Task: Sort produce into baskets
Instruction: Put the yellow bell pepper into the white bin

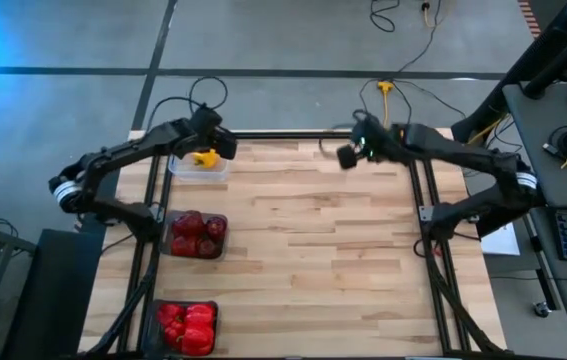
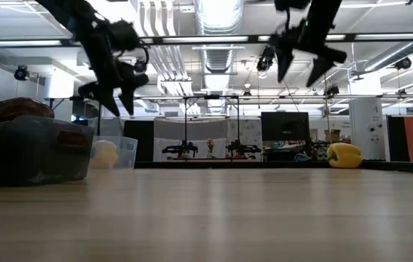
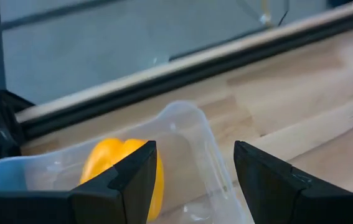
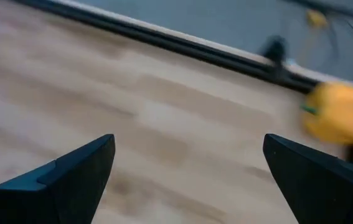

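The last loose yellow pepper [image 4: 341, 121] lies at the far table edge, near the right gripper [image 4: 188, 180], which hovers with fingers spread wide and empty. The left gripper [image 3: 195, 180], also released, hangs over the clear tub [image 1: 200, 167] holding 1 yellow pepper [image 3: 123, 165]. The loose pepper is judged light, smooth and slippery: grip across its widest part.

A robotics lab — exposed ceiling ducts [image 2: 217, 18], monitors [image 2: 285, 125], floor cables [image 1: 418, 45].

Overhead looks down, low looks level — sharing the clear basket [image 1: 200, 166]
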Robot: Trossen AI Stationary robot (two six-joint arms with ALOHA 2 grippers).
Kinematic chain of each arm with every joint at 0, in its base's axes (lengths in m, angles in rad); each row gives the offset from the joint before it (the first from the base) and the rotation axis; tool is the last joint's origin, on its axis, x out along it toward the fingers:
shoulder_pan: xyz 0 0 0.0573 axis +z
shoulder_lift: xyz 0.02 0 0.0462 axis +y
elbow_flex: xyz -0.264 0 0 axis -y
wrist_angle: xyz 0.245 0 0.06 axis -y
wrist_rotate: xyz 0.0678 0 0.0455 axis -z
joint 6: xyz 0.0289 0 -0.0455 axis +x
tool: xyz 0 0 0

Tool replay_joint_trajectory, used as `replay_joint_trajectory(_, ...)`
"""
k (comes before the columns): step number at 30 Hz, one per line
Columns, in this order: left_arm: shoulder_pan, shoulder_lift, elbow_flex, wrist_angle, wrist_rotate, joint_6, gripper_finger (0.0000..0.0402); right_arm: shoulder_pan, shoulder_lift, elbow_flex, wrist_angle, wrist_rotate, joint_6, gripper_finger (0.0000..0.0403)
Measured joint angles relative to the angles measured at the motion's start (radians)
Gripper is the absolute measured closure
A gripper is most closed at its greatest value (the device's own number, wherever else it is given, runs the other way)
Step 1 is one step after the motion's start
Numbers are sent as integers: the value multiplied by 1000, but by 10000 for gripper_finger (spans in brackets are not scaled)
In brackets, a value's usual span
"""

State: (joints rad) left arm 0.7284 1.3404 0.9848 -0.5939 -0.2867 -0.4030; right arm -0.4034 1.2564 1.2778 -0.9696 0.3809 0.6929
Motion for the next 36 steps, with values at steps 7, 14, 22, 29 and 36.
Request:
replay_joint_trajectory(7, 0, -195, 0, -10, 35, 68, 205, -314, 171, 34, -67, -78, -319, 3)
replay_joint_trajectory(14, -3, -294, -14, -16, 57, 98, 205, -435, 439, 195, -332, 7, -753, 3)
replay_joint_trajectory(22, -30, -299, -91, -16, 92, 48, 205, -443, 649, 234, -457, 242, -1077, 3)
replay_joint_trajectory(29, -92, -309, -156, 28, 90, 24, 211, -502, 728, 237, -461, 281, -1157, 3)
replay_joint_trajectory(36, -159, -310, -176, 115, 88, 13, 227, -535, 781, 234, -364, 423, -1347, 3)
